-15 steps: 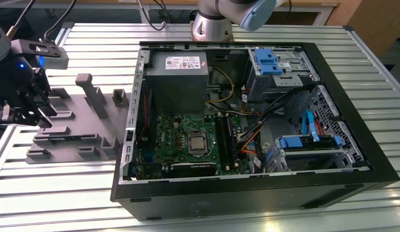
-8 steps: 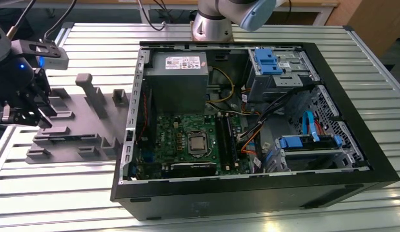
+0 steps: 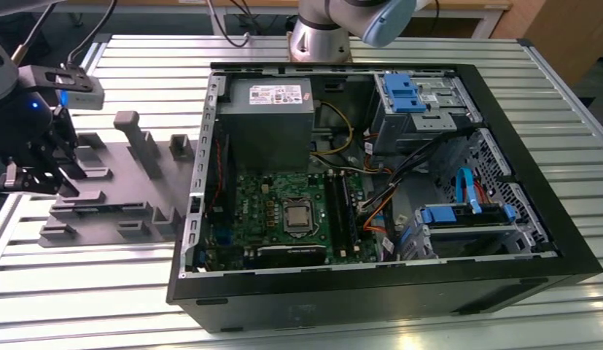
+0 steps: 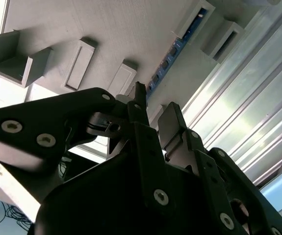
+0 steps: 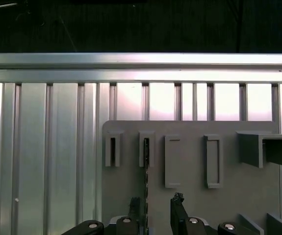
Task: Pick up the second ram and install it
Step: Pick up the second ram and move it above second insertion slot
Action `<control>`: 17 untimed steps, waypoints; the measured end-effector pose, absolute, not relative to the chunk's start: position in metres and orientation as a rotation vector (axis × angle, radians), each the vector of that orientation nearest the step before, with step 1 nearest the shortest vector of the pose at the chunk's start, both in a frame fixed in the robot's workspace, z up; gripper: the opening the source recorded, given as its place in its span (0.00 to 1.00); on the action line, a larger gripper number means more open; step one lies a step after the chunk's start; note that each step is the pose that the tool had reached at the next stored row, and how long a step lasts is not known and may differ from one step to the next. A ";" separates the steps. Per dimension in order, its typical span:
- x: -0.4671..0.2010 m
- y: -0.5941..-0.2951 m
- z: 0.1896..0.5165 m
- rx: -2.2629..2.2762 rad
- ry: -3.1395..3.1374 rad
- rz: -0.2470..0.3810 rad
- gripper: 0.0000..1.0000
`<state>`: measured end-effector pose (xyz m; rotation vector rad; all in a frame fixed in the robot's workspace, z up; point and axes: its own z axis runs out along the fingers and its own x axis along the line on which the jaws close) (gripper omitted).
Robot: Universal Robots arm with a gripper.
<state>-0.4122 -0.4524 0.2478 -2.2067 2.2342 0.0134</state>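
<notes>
Your gripper (image 3: 44, 179) hangs over the fixture (image 3: 121, 213), which lies on the table (image 3: 87, 292). In the first wrist view, the second ram (image 5: 145, 171) stands on edge in a fixture slot just below the tool, between its spread fingers and closer to one. The computer case (image 3: 379, 292) sits beside the fixture, off to the exterior view's right of the tool. Inside it lies the motherboard (image 3: 272, 189), with the power supply (image 3: 267, 124) on its far side.

Slatted metal table (image 3: 135, 73) of pale ribbed profiles running across the exterior view, with bright reflections on the slats in the first wrist view, a dark unlit area (image 5: 141, 24) beyond its edge rail, and a brown wooden panel (image 3: 563, 36) at the exterior view's upper right.
</notes>
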 end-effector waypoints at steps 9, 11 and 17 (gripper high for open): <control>-0.412 -0.455 0.241 -2.207 2.234 0.013 0.38; -0.412 -0.455 0.238 -2.207 2.234 0.013 0.38; -0.412 -0.456 0.232 -2.207 2.234 0.013 0.38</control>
